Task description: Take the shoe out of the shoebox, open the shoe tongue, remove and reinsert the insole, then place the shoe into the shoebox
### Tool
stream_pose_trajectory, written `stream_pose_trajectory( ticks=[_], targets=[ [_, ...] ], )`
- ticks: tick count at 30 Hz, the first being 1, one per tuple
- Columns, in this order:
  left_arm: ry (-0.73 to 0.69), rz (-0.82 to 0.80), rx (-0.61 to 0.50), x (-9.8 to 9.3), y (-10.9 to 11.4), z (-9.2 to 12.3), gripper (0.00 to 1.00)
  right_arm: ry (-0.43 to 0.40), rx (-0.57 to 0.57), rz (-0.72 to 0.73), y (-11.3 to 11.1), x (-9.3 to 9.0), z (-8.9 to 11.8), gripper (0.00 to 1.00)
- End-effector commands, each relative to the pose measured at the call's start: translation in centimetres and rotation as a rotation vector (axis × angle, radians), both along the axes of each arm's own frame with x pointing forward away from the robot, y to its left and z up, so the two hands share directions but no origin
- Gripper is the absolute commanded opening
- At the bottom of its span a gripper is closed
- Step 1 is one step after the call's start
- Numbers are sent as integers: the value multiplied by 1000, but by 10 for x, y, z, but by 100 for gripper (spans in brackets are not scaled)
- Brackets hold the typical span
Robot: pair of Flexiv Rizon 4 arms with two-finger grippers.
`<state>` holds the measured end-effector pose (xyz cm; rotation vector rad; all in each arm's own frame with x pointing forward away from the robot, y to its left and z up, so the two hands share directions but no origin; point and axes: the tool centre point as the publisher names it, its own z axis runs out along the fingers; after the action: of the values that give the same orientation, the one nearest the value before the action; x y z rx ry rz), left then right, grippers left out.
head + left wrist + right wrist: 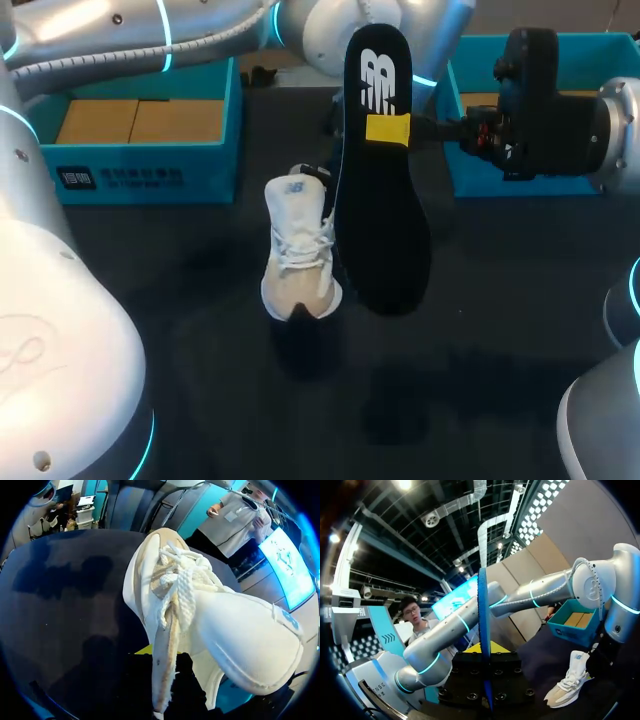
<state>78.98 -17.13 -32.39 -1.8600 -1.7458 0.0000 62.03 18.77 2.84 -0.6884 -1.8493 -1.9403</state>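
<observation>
The right tool (388, 130) is clamped on the black insole (385, 230), holding it upright over mid-table. The left tool (160, 677) grips the white shoe (298, 260) by its side, toe pointing down to the table (200, 400). A teal shoebox (150, 180) sits at 10 o'clock and a second shoebox (470, 175) at 2 o'clock. Both show tan cardboard (140, 120) inside.

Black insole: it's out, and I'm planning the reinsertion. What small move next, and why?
Probably lower the black foam insole, pinched upright by the right gripper, toward the opening of the white lace-up shoe: it hangs beside the shoe, not in it.
</observation>
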Motion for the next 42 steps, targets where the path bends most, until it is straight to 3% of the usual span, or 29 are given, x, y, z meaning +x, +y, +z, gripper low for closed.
stream_pose_trajectory(
  ticks=[1, 11, 32, 42],
  targets=[
    [-1, -1, -1, 0, 1, 2, 0, 0, 1, -9, 4, -3, 1, 0],
    [-101, 53, -12, 1, -12, -5, 0, 0, 1, -9, 4, -3, 1, 0],
    [-195, 21, 6, -13, -74, -29, 0, 0, 1, -9, 4, -3, 1, 0],
    [-213, 75, 20, -19, -73, -50, 0, 0, 1, -9, 4, -3, 1, 0]
  ],
)
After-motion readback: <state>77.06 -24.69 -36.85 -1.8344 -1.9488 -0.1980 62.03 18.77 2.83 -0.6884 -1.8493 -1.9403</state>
